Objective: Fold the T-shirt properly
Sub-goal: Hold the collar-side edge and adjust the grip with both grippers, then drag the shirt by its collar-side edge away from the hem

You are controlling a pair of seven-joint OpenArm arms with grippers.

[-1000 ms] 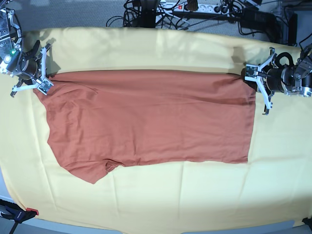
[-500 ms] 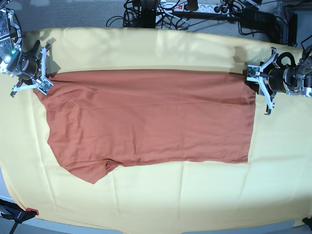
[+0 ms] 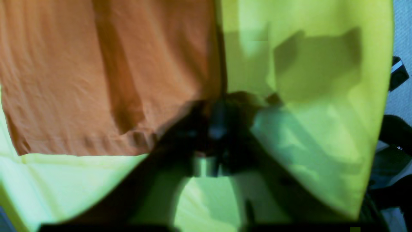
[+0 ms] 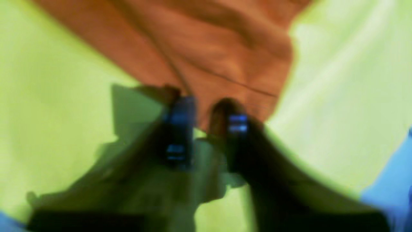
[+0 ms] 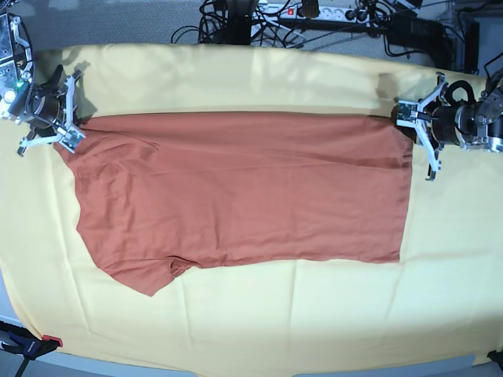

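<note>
The rust-orange cloth T-shirt (image 5: 236,188) lies folded lengthwise on the pale-yellow cloth (image 5: 314,314), its far corners between the closing fingers of the left gripper (image 5: 404,119) and right gripper (image 5: 69,135).

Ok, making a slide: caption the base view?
Half-folded T-shirt on a yellow cloth, left gripper and right gripper at its far corners.

Two robot arms with black-and-silver metal bodies end in white, angular finger frames: the right gripper (image 5: 69,133) at nine o'clock (a green light glows beside it), the left gripper (image 5: 410,126) at three o'clock.
</note>
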